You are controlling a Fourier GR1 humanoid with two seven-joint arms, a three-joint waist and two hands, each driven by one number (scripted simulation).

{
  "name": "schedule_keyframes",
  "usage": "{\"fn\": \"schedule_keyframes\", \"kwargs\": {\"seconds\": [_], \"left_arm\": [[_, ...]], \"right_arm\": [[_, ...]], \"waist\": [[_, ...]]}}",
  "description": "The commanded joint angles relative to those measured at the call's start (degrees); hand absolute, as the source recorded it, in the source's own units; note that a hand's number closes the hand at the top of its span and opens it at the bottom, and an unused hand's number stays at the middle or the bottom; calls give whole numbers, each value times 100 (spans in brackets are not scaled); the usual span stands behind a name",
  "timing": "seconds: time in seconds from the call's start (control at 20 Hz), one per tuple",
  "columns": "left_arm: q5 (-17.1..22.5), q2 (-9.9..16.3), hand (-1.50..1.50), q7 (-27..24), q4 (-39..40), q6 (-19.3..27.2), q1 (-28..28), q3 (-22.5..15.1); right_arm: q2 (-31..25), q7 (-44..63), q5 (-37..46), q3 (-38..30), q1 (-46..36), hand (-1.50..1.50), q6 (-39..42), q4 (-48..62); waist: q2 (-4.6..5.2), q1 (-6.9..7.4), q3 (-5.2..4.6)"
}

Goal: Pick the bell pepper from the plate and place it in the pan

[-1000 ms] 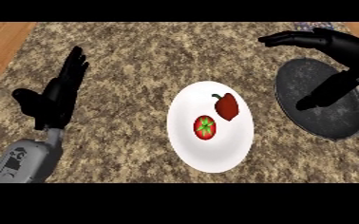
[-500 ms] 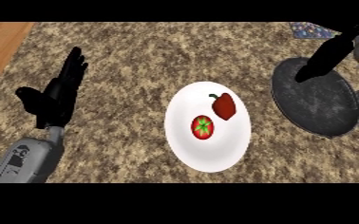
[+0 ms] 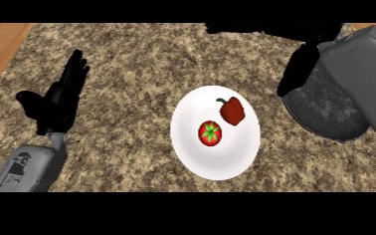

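Observation:
A red bell pepper [image 3: 233, 111] lies on the upper right part of a white plate [image 3: 220, 165] in the middle of the counter. A dark grey pan [image 3: 323, 110] sits just right of the plate. My right hand [image 3: 297, 74] is open at the top right, above the pan's left rim, its fingers stretched left along the view's top edge. It holds nothing and stays apart from the pepper. The grey right forearm [image 3: 354, 62] hides the pan's upper right part. At the left, my left hand [image 3: 57, 102] rests open with fingers up.
A red tomato [image 3: 210, 133] with a green stem lies on the plate, lower left of the pepper. The speckled brown counter [image 3: 140, 59] ends at a wooden strip [image 3: 12, 39] in the top left corner.
My right hand and forearm have swung up and closer to the view, now covering the pan's upper right part. The left hand, plate, pepper and tomato have not moved.

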Motion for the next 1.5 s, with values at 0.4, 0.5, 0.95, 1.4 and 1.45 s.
{"fn": "schedule_keyframes", "kwargs": {"seconds": [0.4, 0.5, 0.95, 1.4, 1.45], "left_arm": [[-46, -45, 0, 5, 183, -337, -85, 460], [-82, -97, 0, 3, -10, -483, 112, 413], [-276, -271, 0, 132, -410, -455, 293, 485], [-545, -485, 0, 144, -129, -483, 55, 615], [-379, -386, 0, 262, 47, -751, -118, 734]], "right_arm": [[256, 671, 620, 200, 1040, -150, 376, -1063], [381, 697, 797, 96, 1180, -150, 378, -1061], [843, 102, 1943, 132, 949, -150, -149, 266], [1020, 58, 2389, 361, 1213, -150, 461, -150], [1294, 79, 2548, 342, 922, -150, 300, 259]], "waist": [[-3, -62, 2], [-4, -34, 2], [16, 61, 5], [-4, -26, 3], [7, -2, 3]]}}
